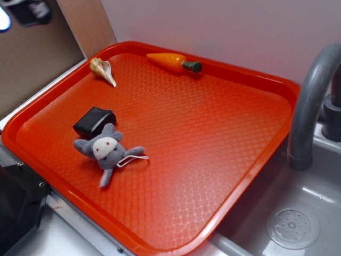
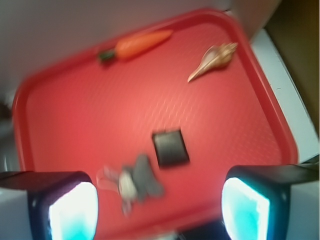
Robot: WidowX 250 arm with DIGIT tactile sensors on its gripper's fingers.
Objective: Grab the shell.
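Here, in the wrist view, the gripper [image 2: 160, 205] hangs with jaws spread wide and empty above the textured red plastic tray [image 2: 90, 140]. Farther off at one o'clock lies the small beige spiral shell [image 2: 215, 60] (likely light, rigid, brittle at its tip); the knobby rounded end looks the safest hold.

Gripper [image 2: 160, 207]: seen from the wrist view, blurred. Two dark fingers at the bottom corners of the frame, one pale glowing pad [image 2: 74, 212] left, another right. Jaws spread wide apart, nothing between them, touching nothing. Held high, looking down. Gripper partly visible at the top-left corner of the exterior view.
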